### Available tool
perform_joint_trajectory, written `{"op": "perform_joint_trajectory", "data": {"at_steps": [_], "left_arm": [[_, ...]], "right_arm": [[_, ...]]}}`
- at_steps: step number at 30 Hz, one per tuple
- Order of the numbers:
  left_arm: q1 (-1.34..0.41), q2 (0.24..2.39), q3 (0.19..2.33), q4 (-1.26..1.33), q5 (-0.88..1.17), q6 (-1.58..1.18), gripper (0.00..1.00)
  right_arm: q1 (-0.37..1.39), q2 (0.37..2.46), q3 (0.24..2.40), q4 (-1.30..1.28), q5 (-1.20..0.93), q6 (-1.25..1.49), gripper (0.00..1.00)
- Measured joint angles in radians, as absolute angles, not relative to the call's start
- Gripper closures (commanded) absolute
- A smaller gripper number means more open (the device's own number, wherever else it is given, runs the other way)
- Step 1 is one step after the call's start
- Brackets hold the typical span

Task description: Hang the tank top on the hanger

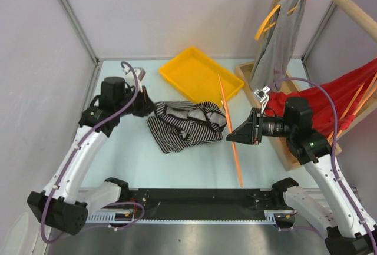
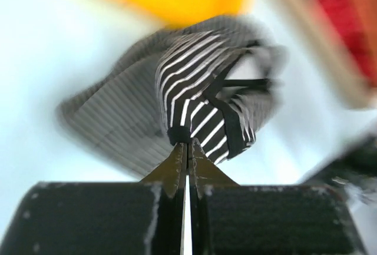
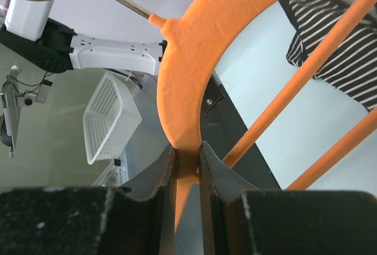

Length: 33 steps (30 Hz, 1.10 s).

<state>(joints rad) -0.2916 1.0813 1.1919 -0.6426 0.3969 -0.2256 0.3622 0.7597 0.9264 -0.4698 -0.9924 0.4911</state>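
The striped tank top (image 1: 185, 124) lies crumpled on the table in front of the yellow tray. My left gripper (image 1: 152, 111) is at its left edge. In the left wrist view my left gripper (image 2: 187, 144) is shut on a dark strap edge of the tank top (image 2: 200, 96), which bunches up ahead of the jaws. My right gripper (image 1: 231, 138) is shut on the orange hanger (image 1: 231, 131), which stands edge-on just right of the tank top, with its silver hook (image 1: 262, 93) pointing left in the right wrist view. In the right wrist view my right gripper (image 3: 187, 152) pinches the hanger (image 3: 188, 78) near its hook, with the tank top (image 3: 336, 43) beyond.
A yellow tray (image 1: 177, 66) sits at the back of the table. A wooden rack (image 1: 281, 149) at the right holds a grey garment (image 1: 277, 43) and a big red cloth (image 1: 347, 99) on orange hangers. Walls close in the left and back.
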Motion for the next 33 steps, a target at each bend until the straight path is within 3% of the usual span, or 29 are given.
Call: {"op": "perform_joint_trajectory", "data": {"at_steps": [2, 4, 5, 7, 9, 13, 20, 25, 33], "left_arm": [[-0.282, 1.061, 1.086, -0.652, 0.273, -0.224, 1.0], [-0.273, 1.074, 1.002, -0.649, 0.16, -0.226, 0.77], [-0.27, 1.087, 0.964, -0.641, 0.113, -0.227, 0.72], [-0.266, 1.114, 0.891, -0.616, 0.025, -0.247, 0.37], [-0.265, 1.132, 0.855, -0.601, -0.023, -0.271, 0.15], [-0.264, 1.097, 0.779, -0.495, -0.046, -0.343, 0.11], [-0.263, 0.841, 0.452, -0.248, 0.033, -0.582, 0.17], [-0.27, 0.802, 0.287, -0.134, 0.086, -0.748, 0.17], [-0.271, 0.725, 0.222, -0.065, 0.05, -0.895, 0.2]], "right_arm": [[0.362, 0.781, 0.926, -0.469, -0.993, 0.492, 0.8], [0.362, 0.798, 0.924, -0.463, -0.993, 0.493, 0.8], [0.362, 0.805, 0.92, -0.456, -0.992, 0.494, 0.8], [0.363, 0.81, 0.905, -0.442, -0.993, 0.497, 0.8], [0.365, 0.812, 0.891, -0.43, -0.996, 0.498, 0.79], [0.387, 0.816, 0.871, -0.42, -1.003, 0.501, 0.79], [0.411, 0.836, 0.843, -0.39, -1.008, 0.504, 0.79], [0.417, 0.857, 0.824, -0.365, -1.007, 0.516, 0.79], [0.42, 0.839, 0.813, -0.333, -1.008, 0.525, 0.79]]}}
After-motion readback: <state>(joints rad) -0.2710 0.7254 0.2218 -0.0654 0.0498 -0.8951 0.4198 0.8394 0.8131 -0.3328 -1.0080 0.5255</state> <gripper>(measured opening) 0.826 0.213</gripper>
